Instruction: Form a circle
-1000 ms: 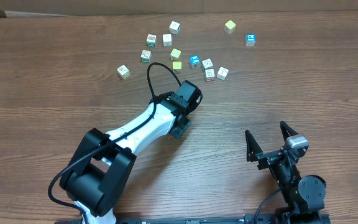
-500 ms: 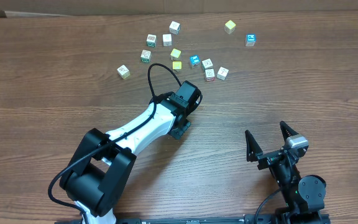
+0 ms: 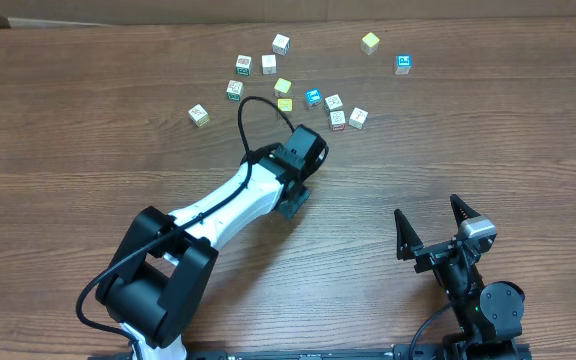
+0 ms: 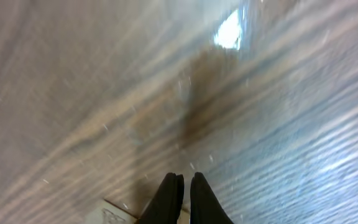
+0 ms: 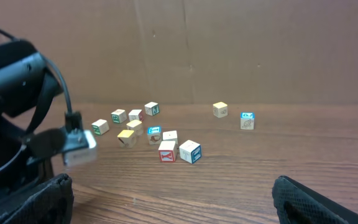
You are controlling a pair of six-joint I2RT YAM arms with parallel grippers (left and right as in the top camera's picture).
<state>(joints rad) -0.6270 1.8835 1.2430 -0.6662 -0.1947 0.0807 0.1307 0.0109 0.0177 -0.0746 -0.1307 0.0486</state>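
table (image 3: 88, 140): brown wood; nothing lying on it has shifted over the last second.
left arm (image 3: 238, 195): the only thing that moved. Its wrist has crept slightly farther out toward the cubes. The left wrist view is streaked with blur, which fits an arm in motion.
right arm (image 3: 473, 290): parked at the near right edge, just as it was before.
right gripper (image 3: 433, 230): released, jaws spread wide with nothing between them.
left gripper (image 4: 184, 180): clenched, fingers pressed together and empty, pointing at bare wood. A pale printed corner beside it at the bottom of the wrist view may be a cube, but it is too blurred to tell.
cubes (image 3: 313, 97): about thirteen, scattered across the far middle of the table just beyond the left wrist. A yellow one and a blue one lie apart at the far right. All of them sit where they were.
circle: not formed yet; the cubes make a ragged patch with no ring in it.
meaning: this looks like an approach only. The task has hardly begun, and the shut fingers seem better suited to nudging cubes than to lifting them.
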